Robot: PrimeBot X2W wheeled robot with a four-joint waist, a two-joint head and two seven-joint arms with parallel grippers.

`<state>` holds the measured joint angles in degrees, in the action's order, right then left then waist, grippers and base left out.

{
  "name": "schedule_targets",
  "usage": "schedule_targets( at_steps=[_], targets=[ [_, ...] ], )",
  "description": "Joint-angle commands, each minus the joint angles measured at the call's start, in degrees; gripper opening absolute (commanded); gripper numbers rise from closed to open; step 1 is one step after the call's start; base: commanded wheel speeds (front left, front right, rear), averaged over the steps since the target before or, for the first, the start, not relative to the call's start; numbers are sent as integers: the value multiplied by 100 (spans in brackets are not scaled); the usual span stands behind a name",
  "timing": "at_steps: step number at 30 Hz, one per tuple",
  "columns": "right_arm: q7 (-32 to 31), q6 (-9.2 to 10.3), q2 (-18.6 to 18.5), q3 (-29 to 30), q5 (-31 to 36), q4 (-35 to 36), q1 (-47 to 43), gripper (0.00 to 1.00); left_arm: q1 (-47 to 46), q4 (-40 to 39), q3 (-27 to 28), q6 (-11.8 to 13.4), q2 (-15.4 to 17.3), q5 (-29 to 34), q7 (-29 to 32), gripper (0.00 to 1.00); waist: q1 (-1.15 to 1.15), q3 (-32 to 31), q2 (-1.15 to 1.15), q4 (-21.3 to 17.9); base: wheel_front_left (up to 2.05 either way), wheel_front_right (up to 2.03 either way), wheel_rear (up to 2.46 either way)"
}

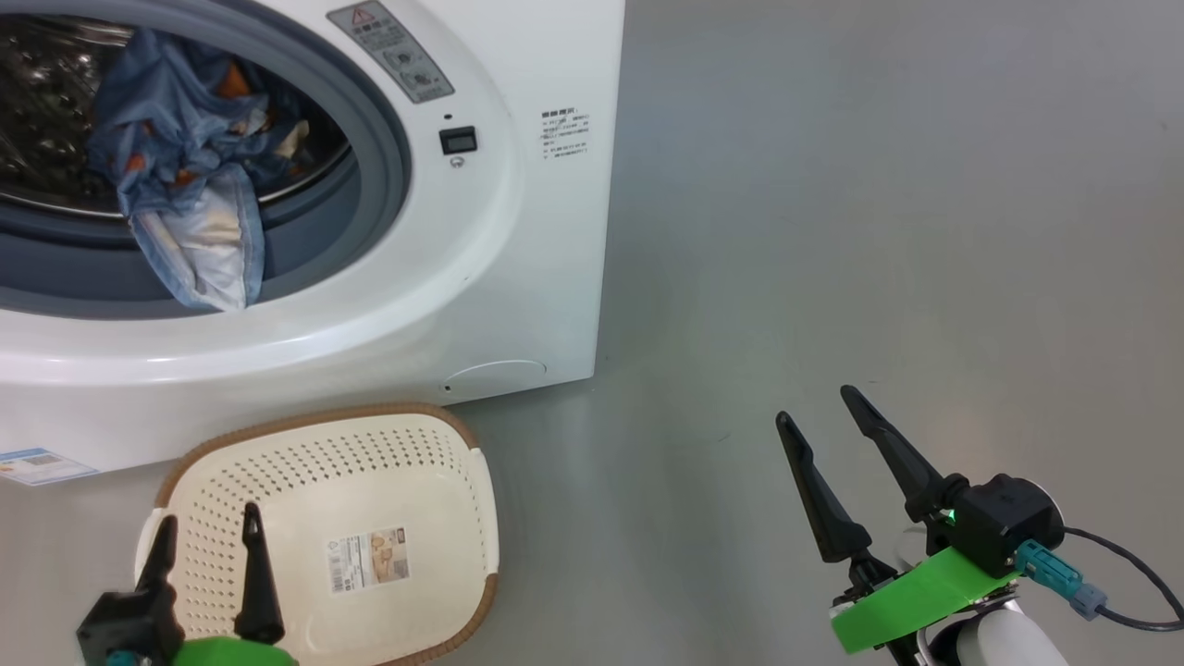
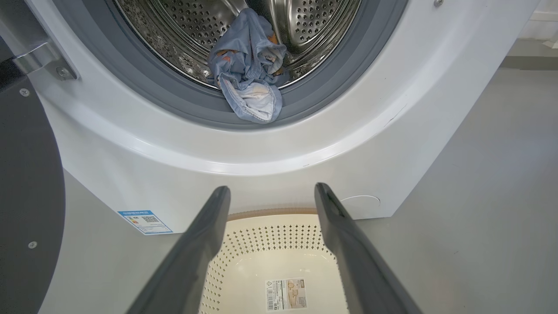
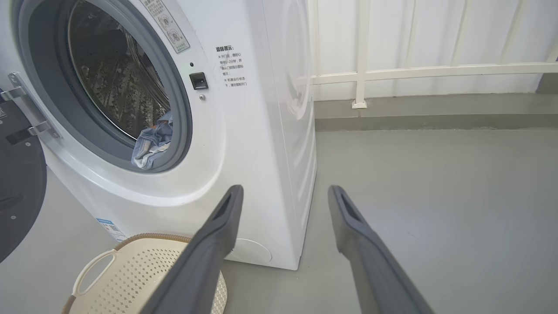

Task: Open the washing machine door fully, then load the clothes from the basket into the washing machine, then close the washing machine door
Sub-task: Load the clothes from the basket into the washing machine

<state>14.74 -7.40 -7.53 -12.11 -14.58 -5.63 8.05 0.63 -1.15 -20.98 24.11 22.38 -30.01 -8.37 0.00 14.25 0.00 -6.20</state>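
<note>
The washing machine (image 1: 518,277) stands with its door (image 2: 26,183) swung open to the left. Light-blue clothes (image 1: 190,176) lie bunched in the drum, one end hanging over the grey gasket (image 2: 250,98). The cream basket (image 1: 324,546) sits on the floor in front of the machine with nothing in it but its label sticker. My left gripper (image 1: 208,527) hovers open over the basket's near left side, holding nothing. My right gripper (image 1: 814,407) is open over the bare floor to the right of the machine.
Grey floor (image 1: 879,231) stretches to the right of the machine. In the right wrist view a white railing (image 3: 414,72) and a low kerb run along the back wall. The open door (image 3: 17,187) takes up the space left of the machine.
</note>
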Motion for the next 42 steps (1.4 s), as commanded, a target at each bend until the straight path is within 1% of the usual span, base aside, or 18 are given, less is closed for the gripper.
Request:
schedule_targets(
  at_steps=[1, 5, 11, 12, 19, 26, 28, 35, 37, 42],
  targets=[
    [26, -9, -28, -122, 32, 156, -51, 100, -283, -73, 179, -59, 134, 27, -2, 100, 0, 25, 0, 3, 0, 0, 0],
    [26, -9, -30, -116, 26, 178, -12, 100, -560, -26, 96, -201, 199, 57, 103, 100, 0, 125, 0, 19, 0, 0, 0],
    [26, -9, -20, -179, 17, 208, 128, 100, -1337, 277, 6, -564, 311, 56, 312, 100, 0, 361, 0, -6, 0, 0, 0],
    [26, -9, -15, -209, 3, 227, 200, 100, -1664, 461, -8, -681, 348, 53, 412, 100, 0, 473, 0, -37, 0, 0, 0],
    [26, -9, 28, -255, -60, 292, 436, 100, -2832, 1159, 117, -1024, 466, -90, 743, 100, 0, 947, 0, -249, 0, 0, 0],
    [26, -9, 138, -273, -135, 363, 679, 100, -3840, 1757, 285, -1303, 807, -216, 1226, 100, 0, 1445, 0, -546, 0, 0, 0],
    [26, -9, 173, -288, -164, 375, 753, 100, -4083, 1908, 296, -1330, 967, -187, 1447, 100, 0, 1585, 0, -633, 0, 0, 0],
    [26, -9, 302, -342, -275, 397, 1033, 100, -4894, 2149, 398, -1466, 1351, -320, 2257, 100, 0, 2052, 0, -899, 0, 0, 0],
    [26, -9, 336, -369, -316, 396, 1109, 100, -5096, 2238, 373, -1484, 1523, -285, 2560, 100, 0, 2157, 0, -982, 0, 0, 0],
    [26, -9, 403, -412, -401, 365, 1228, 100, -5462, 2367, 372, -1475, 1779, -283, 3100, 100, 0, 2331, 0, -1174, 0, 0, 0]
  ],
)
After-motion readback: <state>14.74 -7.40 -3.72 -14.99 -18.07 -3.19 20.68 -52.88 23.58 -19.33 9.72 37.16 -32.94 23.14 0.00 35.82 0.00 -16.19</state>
